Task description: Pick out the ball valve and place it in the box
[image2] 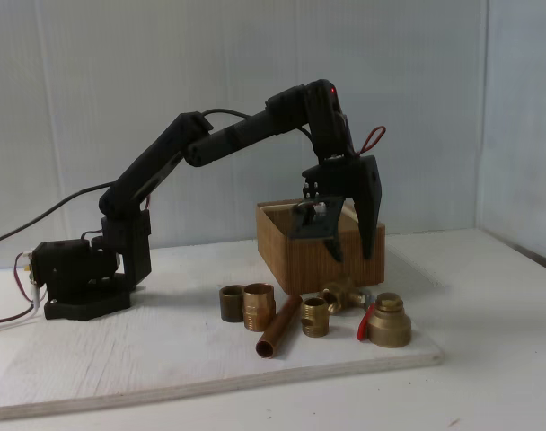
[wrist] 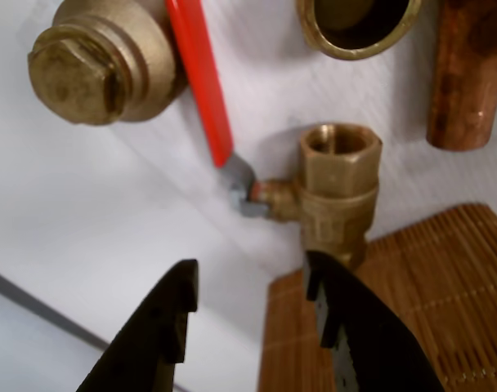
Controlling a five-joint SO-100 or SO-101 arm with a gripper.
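From the fixed view I see my claw (image2: 352, 254) hanging with its jaws part open and nothing between them, in front of the wooden box (image2: 291, 256) and above the row of brass parts. The ball valve (image2: 343, 296) lies on the white board (image2: 120, 359) that sits on the counter (image2: 488, 359), just in front of the box, between a short threaded fitting (image2: 314, 316) and the stepped brass cap (image2: 389, 321); its red lever (image2: 366, 321) shows beside the cap. Further left in that view lie a copper tube (image2: 278, 326) at an angle and two brass sleeves (image2: 246, 303) standing side by side.

In the wrist view the two black fingers (wrist: 163, 327) come up from the bottom edge, a little parted, with the valve (wrist: 337, 192) just beyond the right one. The valve body stands close against the ribbed wall of the box (wrist: 428, 302), and I cannot tell whether they touch. Its red lever (wrist: 201, 77) runs up and left, passing right beside the stepped cap (wrist: 101, 61). The open mouth of a brass fitting (wrist: 359, 28) and the copper tube (wrist: 469, 73) sit at the top right of that view
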